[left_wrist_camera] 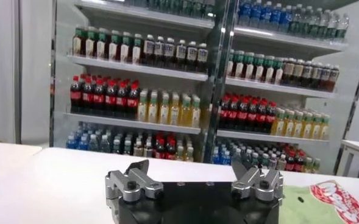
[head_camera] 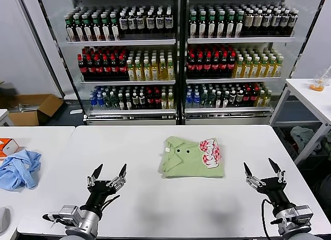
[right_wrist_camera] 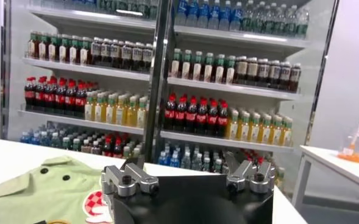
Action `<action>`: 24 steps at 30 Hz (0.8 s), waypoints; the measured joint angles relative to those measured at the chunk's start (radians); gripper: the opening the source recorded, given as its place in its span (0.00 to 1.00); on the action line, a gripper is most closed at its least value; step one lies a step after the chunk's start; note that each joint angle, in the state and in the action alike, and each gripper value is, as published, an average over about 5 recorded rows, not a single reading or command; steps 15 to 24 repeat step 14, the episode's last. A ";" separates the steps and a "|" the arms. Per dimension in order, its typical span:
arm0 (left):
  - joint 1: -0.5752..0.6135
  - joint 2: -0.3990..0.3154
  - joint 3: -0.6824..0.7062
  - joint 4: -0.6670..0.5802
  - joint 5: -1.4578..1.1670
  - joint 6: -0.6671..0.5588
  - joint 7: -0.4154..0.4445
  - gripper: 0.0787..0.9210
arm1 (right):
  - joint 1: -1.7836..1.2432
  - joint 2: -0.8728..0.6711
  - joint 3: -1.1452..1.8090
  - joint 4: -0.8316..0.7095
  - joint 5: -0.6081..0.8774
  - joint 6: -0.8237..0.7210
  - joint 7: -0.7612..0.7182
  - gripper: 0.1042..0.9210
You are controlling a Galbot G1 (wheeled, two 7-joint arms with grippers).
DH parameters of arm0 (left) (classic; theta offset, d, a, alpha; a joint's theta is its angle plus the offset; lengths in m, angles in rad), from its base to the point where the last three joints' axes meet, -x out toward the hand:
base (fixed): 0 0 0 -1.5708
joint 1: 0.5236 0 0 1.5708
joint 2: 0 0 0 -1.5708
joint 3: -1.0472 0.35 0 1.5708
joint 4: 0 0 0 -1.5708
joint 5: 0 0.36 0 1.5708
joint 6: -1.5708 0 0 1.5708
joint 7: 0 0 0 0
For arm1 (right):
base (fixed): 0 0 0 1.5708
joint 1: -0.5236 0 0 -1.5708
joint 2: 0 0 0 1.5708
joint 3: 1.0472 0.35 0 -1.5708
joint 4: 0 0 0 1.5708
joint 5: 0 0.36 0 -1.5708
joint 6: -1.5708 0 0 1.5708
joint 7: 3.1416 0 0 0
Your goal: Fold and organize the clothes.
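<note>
Well above the worktop's (head_camera: 155, 209) near edge, the left pincer (head_camera: 108, 175) and right pincer (head_camera: 262, 171) both pointed forward, fingers apart, holding nothing. One folded green shirt (head_camera: 192, 157) lay mid-worktop between them; one blue garment (head_camera: 19, 169) lay far left.

A glass-fronted drinks cooler (head_camera: 178, 54) stands behind a white table (head_camera: 155, 198); a cardboard box (head_camera: 31, 108) sits left of the cooler.

left tool (head_camera: 109, 171) at 7 o'clock, fingers spread, empty | right tool (head_camera: 261, 170) at 5 o'clock, fingers spread, empty
</note>
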 measured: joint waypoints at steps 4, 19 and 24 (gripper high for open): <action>0.003 0.004 -0.008 -0.002 0.004 -0.001 0.001 0.88 | -0.003 -0.006 0.002 0.004 -0.013 0.001 0.018 0.88; 0.002 0.002 -0.013 0.010 0.012 -0.002 0.003 0.88 | 0.007 -0.029 0.010 0.008 -0.019 -0.012 0.052 0.88; 0.002 0.002 -0.013 0.010 0.012 -0.002 0.003 0.88 | 0.007 -0.029 0.010 0.008 -0.019 -0.012 0.052 0.88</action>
